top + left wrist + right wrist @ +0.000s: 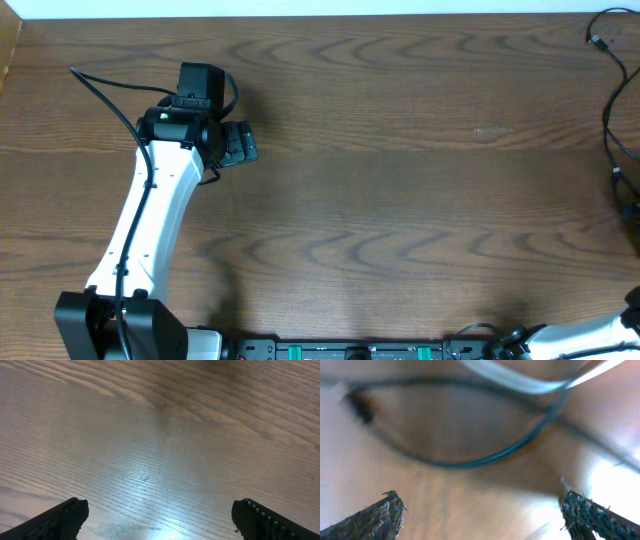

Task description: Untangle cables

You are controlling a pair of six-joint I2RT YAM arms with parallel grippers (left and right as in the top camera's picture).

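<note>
The cables are thin black cords at the table's far right edge, one ending in a small plug; they run partly out of the overhead view. In the right wrist view a blurred dark cable loop and a white cable lie just ahead of my right gripper. That gripper is open, with nothing between its fingers. My left gripper is far from the cables, at the table's back left. It stands open over bare wood.
The wooden table fills the overhead view. The left arm reaches from the front left corner toward the back. Part of the right arm shows at the front right corner.
</note>
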